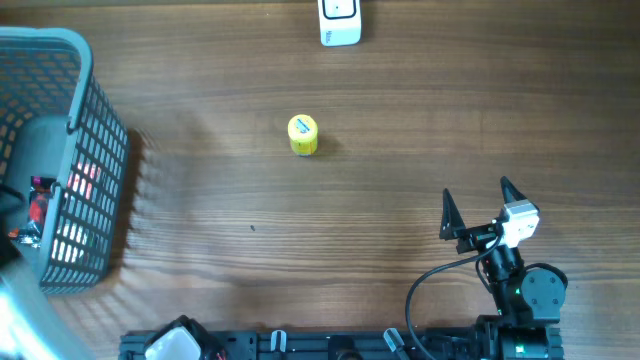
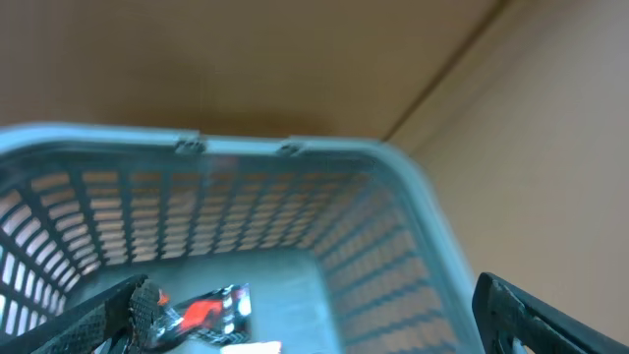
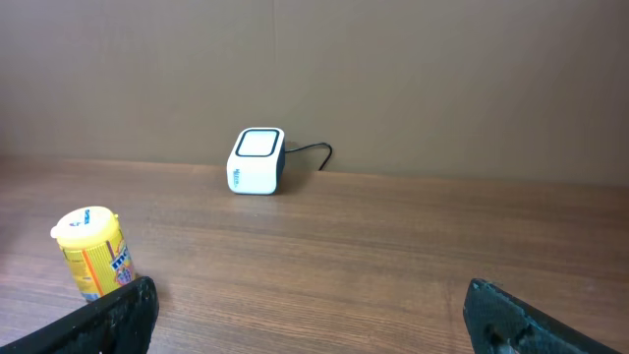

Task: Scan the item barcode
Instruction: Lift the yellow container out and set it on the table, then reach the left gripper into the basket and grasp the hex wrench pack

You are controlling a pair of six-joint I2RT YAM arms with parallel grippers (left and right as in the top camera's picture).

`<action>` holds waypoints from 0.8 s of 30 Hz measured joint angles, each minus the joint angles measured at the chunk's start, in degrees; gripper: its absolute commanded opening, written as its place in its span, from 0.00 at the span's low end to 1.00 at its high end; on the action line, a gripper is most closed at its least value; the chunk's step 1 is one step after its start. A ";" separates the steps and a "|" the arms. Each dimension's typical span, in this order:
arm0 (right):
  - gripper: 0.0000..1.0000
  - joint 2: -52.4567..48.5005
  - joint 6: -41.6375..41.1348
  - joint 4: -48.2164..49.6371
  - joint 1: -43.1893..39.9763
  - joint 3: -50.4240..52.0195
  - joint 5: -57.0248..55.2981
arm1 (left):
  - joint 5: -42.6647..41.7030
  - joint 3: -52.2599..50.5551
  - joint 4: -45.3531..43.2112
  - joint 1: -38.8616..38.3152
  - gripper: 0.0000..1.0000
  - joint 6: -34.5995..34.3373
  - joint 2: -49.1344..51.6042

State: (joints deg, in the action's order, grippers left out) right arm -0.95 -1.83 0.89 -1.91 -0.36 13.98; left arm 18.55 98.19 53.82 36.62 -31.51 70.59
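Yellow canister (image 1: 303,134) upright, ungrasped, short of scanner (image 1: 340,22); scan not started. Right gripper (image 1: 476,190) spread, empty, farther from scanner. Left gripper (image 2: 310,295) spread, empty, over basket (image 1: 100,150), farthest from scanner.

Possibly a mock shop checkout, barcode scanner (image 1: 339,22), grey basket (image 1: 100,180), wooden table (image 1: 400,130)

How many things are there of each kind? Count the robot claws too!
Baskets: 1, the grey basket
Yellow tubs: 1, the yellow tub
White scanners: 1, the white scanner
Packets in the basket: 1 showing clearly, the red and silver packet; others may be hidden
Robot claws: 2, the left gripper and the right gripper, both open
Total: 6
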 measured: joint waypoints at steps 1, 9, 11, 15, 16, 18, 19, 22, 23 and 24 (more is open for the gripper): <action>1.00 0.00 0.00 0.00 0.00 0.00 0.00 | -1.20 -0.13 -0.20 2.29 1.00 0.00 3.21; 1.00 0.00 0.00 0.00 0.00 0.00 0.00 | -11.32 -0.96 -2.40 8.52 1.00 12.92 20.63; 1.00 0.00 0.00 -0.02 0.00 0.00 0.00 | -14.78 -0.96 -2.38 8.28 1.00 21.81 23.43; 1.00 0.00 0.00 0.00 0.00 0.00 0.00 | -17.88 -0.96 -1.20 8.22 1.00 36.68 28.74; 1.00 0.00 0.00 -0.02 0.00 0.00 0.00 | -18.34 -0.96 -0.94 8.22 1.00 40.04 30.36; 1.00 0.00 0.00 0.00 0.00 0.00 0.00 | -19.08 -0.96 -0.83 8.22 1.00 45.97 33.73; 1.00 0.00 0.00 -0.02 0.00 0.00 0.00 | -19.41 -0.96 -0.81 8.22 1.00 48.37 35.01; 1.00 0.00 0.00 0.00 0.00 0.00 0.00 | -20.33 -0.96 0.46 8.22 1.00 52.72 37.66; 1.00 0.00 0.00 0.00 0.00 0.00 0.00 | -20.46 -0.96 1.09 8.22 1.00 53.88 38.34; 1.00 0.00 0.00 0.00 0.00 0.00 0.00 | -20.63 -0.96 1.99 8.22 1.00 55.06 38.88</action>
State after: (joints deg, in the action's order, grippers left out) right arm -0.95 -1.83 0.89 -1.91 -0.36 13.98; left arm -2.09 97.23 55.81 44.84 23.55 109.47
